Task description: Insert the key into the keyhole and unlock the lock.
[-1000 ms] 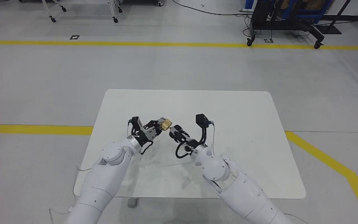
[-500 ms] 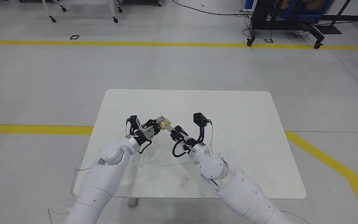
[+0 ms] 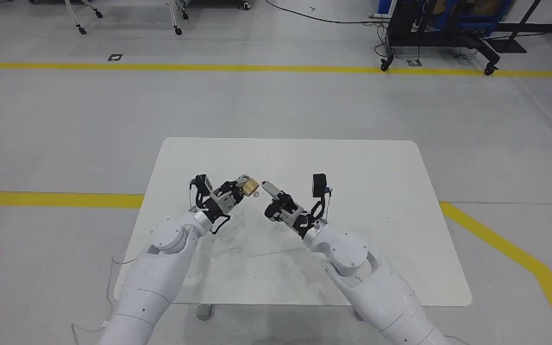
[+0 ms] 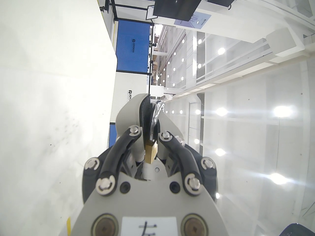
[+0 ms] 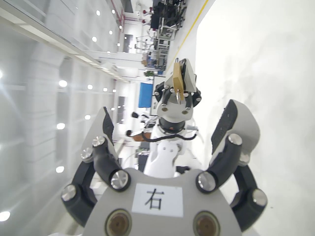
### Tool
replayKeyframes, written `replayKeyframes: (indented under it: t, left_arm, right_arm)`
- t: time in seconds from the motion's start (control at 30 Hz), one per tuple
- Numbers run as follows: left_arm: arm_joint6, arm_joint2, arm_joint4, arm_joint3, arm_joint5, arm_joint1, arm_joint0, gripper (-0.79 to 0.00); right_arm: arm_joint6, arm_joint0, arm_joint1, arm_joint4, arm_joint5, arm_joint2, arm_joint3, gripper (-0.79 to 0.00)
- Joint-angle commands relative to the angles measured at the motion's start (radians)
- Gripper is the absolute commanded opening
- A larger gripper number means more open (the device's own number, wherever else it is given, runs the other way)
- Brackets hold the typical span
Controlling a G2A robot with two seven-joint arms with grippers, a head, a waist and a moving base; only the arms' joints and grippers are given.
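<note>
top view: lock (image 3: 248, 185) just left of right gripper (image 3: 274, 197), apart | right wrist view: its jaws wide | left wrist view: left gripper (image 4: 152, 109) clamps lock

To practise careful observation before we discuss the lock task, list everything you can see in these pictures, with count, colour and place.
padlock: one, brass, held above the table in the left gripper.
silver metal piece: one, silver, sticking out of the padlock; key or shackle, cannot tell.
table: one, white, under both arms.
floor lines: two, yellow, on the grey floor beyond and beside the table.
wheeled frame: one, black, far corner of the floor.
left gripper: one, white and black, shut on the padlock.
right gripper: one, white and black, open, empty, facing the padlock, apart from it.
</note>
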Motion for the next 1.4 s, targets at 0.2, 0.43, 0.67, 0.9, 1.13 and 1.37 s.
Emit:
replayKeyframes:
  t: [0.2,0.43,0.67,0.9,1.13,1.37]
  left_arm:
    - [-0.015,0.001,0.013,-0.006,-0.052,0.0,0.005,-0.785]
    - [-0.018,-0.001,0.015,-0.011,-0.068,0.0,0.01,-0.785]
    - [-0.024,0.001,0.018,-0.019,-0.075,-0.001,0.016,-0.785]
    - [-0.031,0.002,0.021,-0.025,-0.087,-0.001,0.019,-0.785]
    - [-0.05,0.009,0.03,-0.028,-0.105,-0.002,0.018,-0.785]
    - [-0.069,0.01,0.038,-0.037,-0.168,-0.002,0.021,-0.785]
  right_arm:
    - [0.125,0.021,-0.012,0.187,-0.019,0.002,0.09,-0.606]
    - [0.135,0.044,-0.025,0.221,-0.047,-0.016,0.137,-0.542]
    - [0.133,0.051,-0.032,0.247,-0.059,-0.017,0.156,-0.585]
    - [0.139,0.048,-0.038,0.29,-0.059,-0.011,0.167,-0.785]
    - [0.212,0.05,-0.046,0.422,-0.053,0.009,0.202,-0.785]
    - [0.379,0.064,-0.054,0.656,0.001,0.045,0.278,-0.785]
